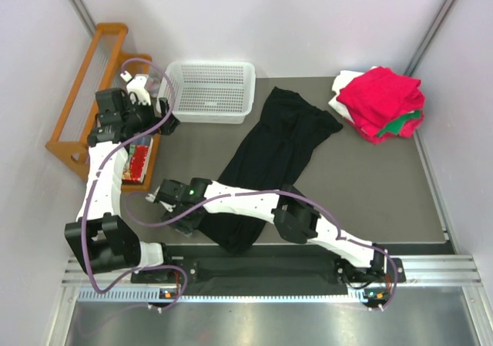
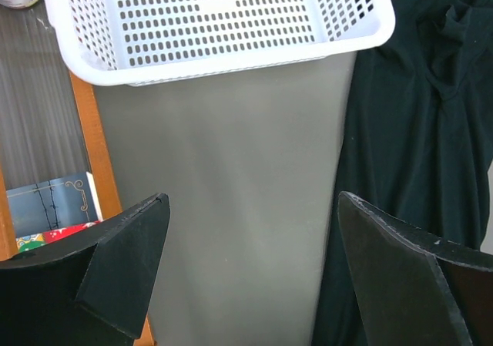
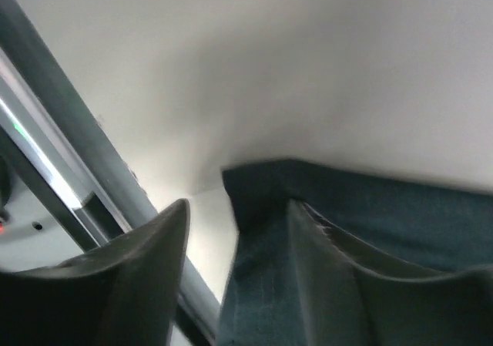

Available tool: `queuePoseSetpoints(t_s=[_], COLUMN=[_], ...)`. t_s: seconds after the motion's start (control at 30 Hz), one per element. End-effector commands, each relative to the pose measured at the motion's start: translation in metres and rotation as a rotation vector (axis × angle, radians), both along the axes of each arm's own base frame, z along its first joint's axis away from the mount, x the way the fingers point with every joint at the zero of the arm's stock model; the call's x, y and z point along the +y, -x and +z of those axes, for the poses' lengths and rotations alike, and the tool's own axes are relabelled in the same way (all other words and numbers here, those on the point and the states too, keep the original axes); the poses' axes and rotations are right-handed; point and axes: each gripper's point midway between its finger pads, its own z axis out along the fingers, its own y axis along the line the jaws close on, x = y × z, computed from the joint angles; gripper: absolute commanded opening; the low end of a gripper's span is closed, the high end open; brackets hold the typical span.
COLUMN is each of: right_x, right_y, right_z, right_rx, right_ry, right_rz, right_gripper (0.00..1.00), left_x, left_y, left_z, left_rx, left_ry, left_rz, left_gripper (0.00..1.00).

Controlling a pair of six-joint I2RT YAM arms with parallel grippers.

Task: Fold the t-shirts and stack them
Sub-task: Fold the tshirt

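A large black t-shirt (image 1: 277, 146) lies bunched in a long diagonal strip across the grey table. Its near end is under my right arm. My right gripper (image 1: 158, 194) is at the table's near left, down at the surface. In the right wrist view the right gripper (image 3: 239, 203) has its jaws apart, and a black cloth edge (image 3: 370, 207) lies draped against one finger. My left gripper (image 2: 253, 198) hangs open and empty over bare table, at the basket's near left corner. A folded stack sits at the far right: red shirt (image 1: 381, 99) on top, green (image 1: 404, 122) and white (image 1: 345, 84) beneath.
A white perforated basket (image 1: 212, 92) stands at the back left, close to my left gripper (image 1: 168, 122). A wooden rack (image 1: 85, 92) with a colourful packet (image 1: 139, 161) stands on the table's left side. Metal rails run along the near edge.
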Motion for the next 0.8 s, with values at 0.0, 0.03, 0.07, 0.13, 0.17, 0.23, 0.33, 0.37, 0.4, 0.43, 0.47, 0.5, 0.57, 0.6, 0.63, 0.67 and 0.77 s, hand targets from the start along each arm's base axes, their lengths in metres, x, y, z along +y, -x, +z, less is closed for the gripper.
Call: queuePoseSetpoints(t_s=[0.0, 0.03, 0.07, 0.13, 0.17, 0.23, 0.33, 0.37, 0.4, 0.43, 0.47, 0.5, 0.57, 0.6, 0.63, 0.67, 0.77], right_x=[0.021, 0.017, 0.013, -0.002, -0.01, -0.027, -0.053, -0.061, -0.065, -0.072, -0.073, -0.076, -0.071, -0.068, -0.066, -0.061, -0.054], right_y=[-0.025, -0.028, -0.04, -0.051, -0.066, -0.077, -0.091, -0.092, -0.09, -0.086, -0.079, -0.074, -0.062, -0.061, -0.054, -0.047, -0.033], right_z=[0.005, 0.006, 0.021, 0.026, 0.054, 0.066, 0.105, 0.125, 0.129, 0.128, 0.134, 0.13, 0.118, 0.115, 0.108, 0.093, 0.074], right_rx=[-0.044, -0.048, -0.086, -0.112, -0.152, -0.171, -0.203, -0.216, -0.218, -0.209, -0.189, -0.179, -0.163, -0.161, -0.135, -0.115, -0.1], right_ry=[-0.079, -0.071, -0.085, -0.067, -0.1, -0.098, -0.14, -0.166, -0.165, -0.147, -0.158, -0.145, -0.126, -0.119, -0.1, -0.078, -0.053], right_rz=[-0.041, -0.052, -0.084, -0.131, -0.175, -0.228, -0.292, -0.306, -0.3, -0.296, -0.274, -0.26, -0.222, -0.216, -0.201, -0.185, -0.159], right_gripper=[0.68, 0.7, 0.71, 0.73, 0.73, 0.73, 0.73, 0.73, 0.73, 0.74, 0.74, 0.75, 0.74, 0.74, 0.74, 0.73, 0.73], left_x=[-0.003, -0.003, -0.003, -0.003, -0.003, -0.003, -0.003, -0.004, -0.003, -0.004, -0.005, -0.005, -0.007, -0.008, -0.008, -0.007, -0.005], left_y=[-0.008, -0.007, -0.007, -0.006, -0.007, -0.007, -0.008, -0.008, -0.008, -0.008, -0.008, -0.008, -0.008, -0.008, -0.008, -0.008, -0.006], left_z=[0.019, 0.018, 0.018, 0.016, 0.016, 0.014, 0.012, 0.012, 0.012, 0.011, 0.012, 0.013, 0.014, 0.015, 0.015, 0.017, 0.022], left_rx=[-0.063, -0.058, -0.06, -0.058, -0.059, -0.053, -0.049, -0.049, -0.048, -0.046, -0.048, -0.052, -0.053, -0.056, -0.054, -0.06, -0.074], left_ry=[-0.036, -0.039, -0.048, -0.054, -0.058, -0.06, -0.062, -0.059, -0.06, -0.058, -0.058, -0.058, -0.055, -0.053, -0.053, -0.058, -0.081], left_rz=[-0.009, -0.011, -0.01, -0.01, -0.009, -0.009, -0.008, -0.01, -0.009, -0.011, -0.014, -0.013, -0.015, -0.017, -0.017, -0.015, -0.008], left_gripper=[0.95, 0.95, 0.95, 0.95, 0.95, 0.95, 0.95, 0.95, 0.95, 0.95, 0.95, 0.95, 0.95, 0.95, 0.95, 0.95, 0.95])
